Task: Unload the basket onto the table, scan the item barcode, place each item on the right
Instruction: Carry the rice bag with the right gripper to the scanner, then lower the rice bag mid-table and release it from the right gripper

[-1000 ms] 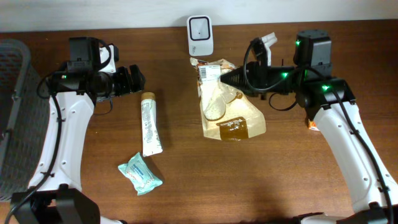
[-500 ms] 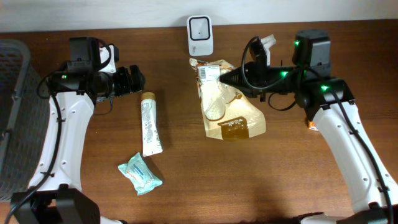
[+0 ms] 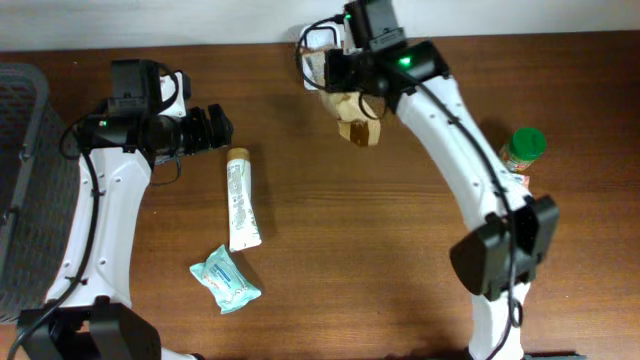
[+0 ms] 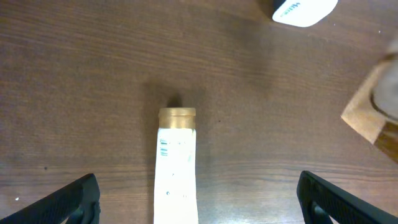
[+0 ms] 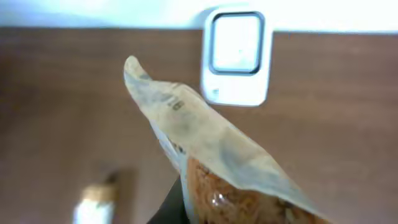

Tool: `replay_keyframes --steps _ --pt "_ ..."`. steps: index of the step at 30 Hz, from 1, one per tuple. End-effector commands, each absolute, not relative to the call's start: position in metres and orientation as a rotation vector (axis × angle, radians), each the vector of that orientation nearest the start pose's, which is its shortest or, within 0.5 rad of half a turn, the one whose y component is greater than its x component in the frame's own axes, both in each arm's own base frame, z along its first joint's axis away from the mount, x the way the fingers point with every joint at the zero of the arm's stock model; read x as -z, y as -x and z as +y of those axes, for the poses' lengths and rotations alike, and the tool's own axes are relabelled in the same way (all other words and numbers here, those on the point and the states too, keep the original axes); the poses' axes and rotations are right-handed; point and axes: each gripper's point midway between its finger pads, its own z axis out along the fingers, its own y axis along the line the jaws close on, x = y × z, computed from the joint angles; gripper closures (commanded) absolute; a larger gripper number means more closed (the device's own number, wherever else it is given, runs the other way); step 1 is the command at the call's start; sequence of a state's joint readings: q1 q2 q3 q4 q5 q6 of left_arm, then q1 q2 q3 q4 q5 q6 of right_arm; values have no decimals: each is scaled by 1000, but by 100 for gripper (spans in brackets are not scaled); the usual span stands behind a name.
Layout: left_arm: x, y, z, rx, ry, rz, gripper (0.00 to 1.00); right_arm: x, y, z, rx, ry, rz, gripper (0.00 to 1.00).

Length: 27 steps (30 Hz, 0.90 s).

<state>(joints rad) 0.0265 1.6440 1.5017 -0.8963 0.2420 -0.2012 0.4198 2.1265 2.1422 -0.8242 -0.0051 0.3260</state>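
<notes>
Status: my right gripper (image 5: 180, 202) is clenched on the bag (image 3: 358, 118). My left gripper (image 3: 218, 128) is released, its fingers (image 4: 71, 200) spread wide and holding nothing.

Position of the bag: I hold the brown paper bag near the back edge of the table (image 3: 400, 270), just in front of the scanner (image 5: 236, 56). In the right wrist view the bag rises from between my jaws, and its creased top corner points up and to the left. That corner is to the left of the scanner. Some print shows on the upper flap, but it is too blurred to read. I cannot tell whether a barcode faces the scanner window.

Position of the scanner: the white scanner stands at the back of the table. From overhead my right arm covers part of it.

Other items:
- A white tube (image 3: 241, 200) lies flat on the table, its gold cap toward the back. My left gripper hovers near the cap end and does not touch it.
- A teal packet (image 3: 226, 280) lies near the tube's front end.
- A jar (image 3: 522, 150) with a green lid stands at the right.
- A grey basket (image 3: 20, 150) sits at the left edge.
</notes>
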Motion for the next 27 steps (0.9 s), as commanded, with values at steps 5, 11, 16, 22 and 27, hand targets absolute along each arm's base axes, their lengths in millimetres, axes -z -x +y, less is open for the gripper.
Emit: replay_keyframes --steps 5,11,16,22,27 --pt "-197 -415 -28 369 201 2592 1 -226 -579 188 366 123 2136 96" --pt "-197 -415 -28 369 201 2591 1 -161 -494 237 -208 299 2622 96" --pt "-197 -415 -28 369 201 2591 1 -110 -559 158 -189 -91 2607 68" --pt "-197 -415 -28 369 201 2591 1 -51 -610 141 -185 -106 2519 31" --pt "-197 -415 -28 369 201 2592 1 2 -567 130 -101 -77 2751 31"
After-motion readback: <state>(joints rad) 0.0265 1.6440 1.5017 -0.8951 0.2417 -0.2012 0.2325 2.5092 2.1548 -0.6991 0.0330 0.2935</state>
